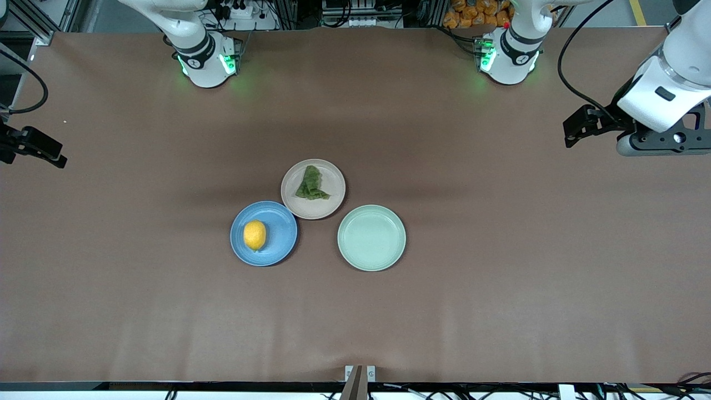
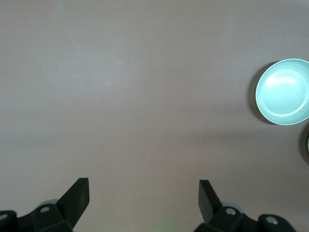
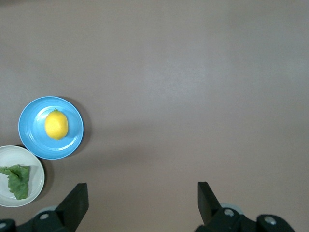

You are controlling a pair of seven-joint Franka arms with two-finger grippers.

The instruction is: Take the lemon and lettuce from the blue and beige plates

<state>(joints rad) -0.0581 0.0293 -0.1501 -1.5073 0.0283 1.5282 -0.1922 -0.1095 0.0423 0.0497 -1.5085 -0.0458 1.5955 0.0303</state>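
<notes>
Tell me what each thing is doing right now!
Small oval yellow lemon: lying on the round blue plate.
Dark green wrinkled lettuce: folded on the round beige plate.
Pale mint-green plate: empty.
Left gripper: open, over bare table.
Right gripper: open, over bare table.

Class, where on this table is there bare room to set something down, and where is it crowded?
Bare cloth lies between the plates and the front edge, and toward both arms' ends. Crowded: mid-table, where the blue plate with the lemon, the beige plate with the lettuce, and the empty mint plate cluster.
</notes>
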